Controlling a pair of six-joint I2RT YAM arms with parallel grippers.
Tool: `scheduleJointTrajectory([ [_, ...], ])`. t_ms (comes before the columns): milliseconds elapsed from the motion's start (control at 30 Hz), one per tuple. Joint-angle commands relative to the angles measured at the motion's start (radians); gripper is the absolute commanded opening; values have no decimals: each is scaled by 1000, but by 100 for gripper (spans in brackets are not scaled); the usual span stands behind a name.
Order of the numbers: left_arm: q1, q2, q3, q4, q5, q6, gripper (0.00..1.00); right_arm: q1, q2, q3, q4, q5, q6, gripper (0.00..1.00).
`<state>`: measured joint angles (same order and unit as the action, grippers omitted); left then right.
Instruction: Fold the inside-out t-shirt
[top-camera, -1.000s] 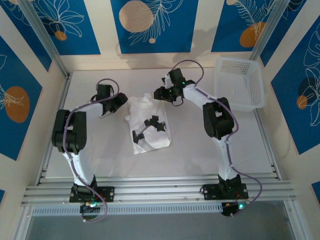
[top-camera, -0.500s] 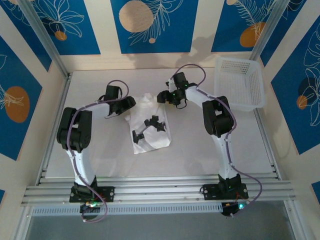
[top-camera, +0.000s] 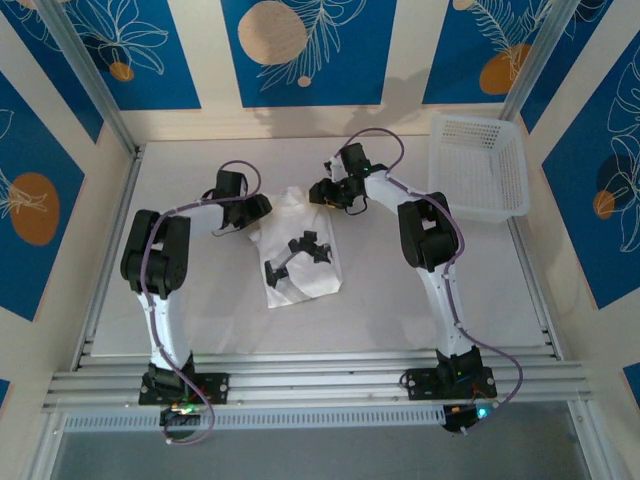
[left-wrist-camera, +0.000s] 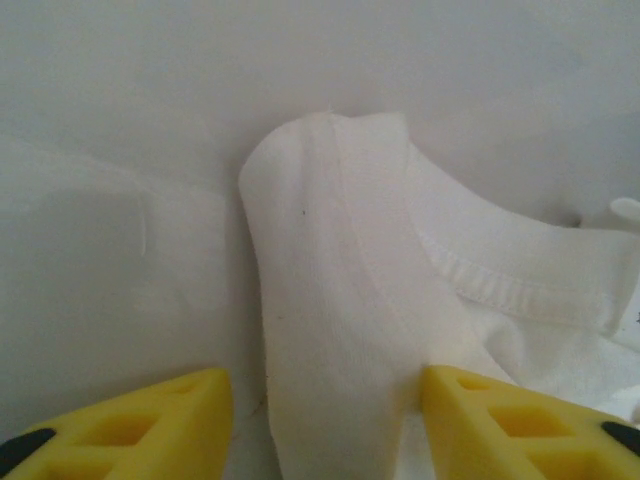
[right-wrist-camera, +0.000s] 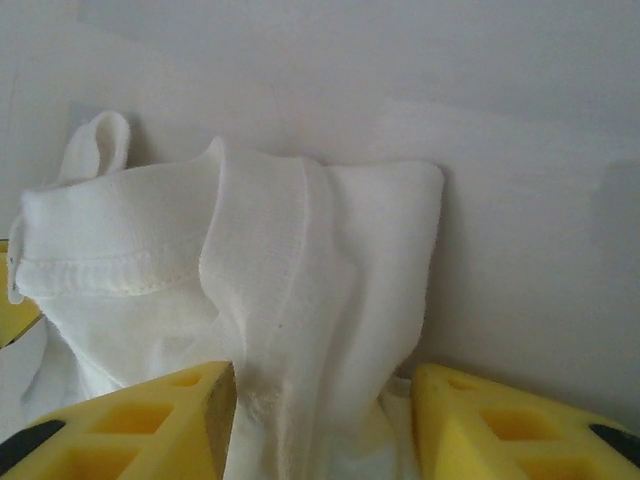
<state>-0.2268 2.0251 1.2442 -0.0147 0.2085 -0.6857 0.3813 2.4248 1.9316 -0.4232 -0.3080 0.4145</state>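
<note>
One t-shirt (top-camera: 300, 255), laid out flat and narrow mid-worktop (top-camera: 400, 300); its dark mark is hard to make out; two grippers at its far corners: left gripper (left-wrist-camera: 322, 385) jaws closing astride a fold; right gripper (right-wrist-camera: 325, 375) jaws astride another, grip cannot be told; one basket (top-camera: 478, 212) far right.

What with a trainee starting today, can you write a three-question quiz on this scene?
1. True or false: the t-shirt lies inside the basket.
2. The basket stands at the table's: A near left; B far right; C centre.
3. Fill in: the mark on the t-shirt is ____ (dark or pale).
Key: 1 false; 2 B; 3 dark.
</note>
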Motion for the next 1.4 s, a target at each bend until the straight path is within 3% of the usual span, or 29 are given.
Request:
scheduleJointTrajectory([
  [0,-35,76,25,25,89,-15,42,18,23,23,-65,-33,4,44],
  [133,-40,100,47,17,81,-34,19,19,16,21,-72,-36,6,45],
  [267,-39,88,54,-20,52,-7,0,15,-40,-2,-95,6,-13,57],
  [500,-40,61,40,-26,67,12,0,-10,-172,-150,-32,145,5,67],
  [700,-46,37,23,-24,72,21,0,-23,-127,-158,-46,196,30,69],
  [800,-49,33,19,-24,73,20,0,-13,-86,-136,-58,123,36,62],
  [1000,-54,26,18,-13,75,-2,0,32,-48,-101,-37,31,68,38],
  [1133,-54,12,16,-19,66,3,0,31,-39,-43,-69,43,75,4],
  [1167,-53,4,15,-20,65,6,0,28,-49,-34,-73,42,71,0],
  [1367,-3,-152,66,-45,226,-28,0,23,-173,94,-133,-66,26,0],
])
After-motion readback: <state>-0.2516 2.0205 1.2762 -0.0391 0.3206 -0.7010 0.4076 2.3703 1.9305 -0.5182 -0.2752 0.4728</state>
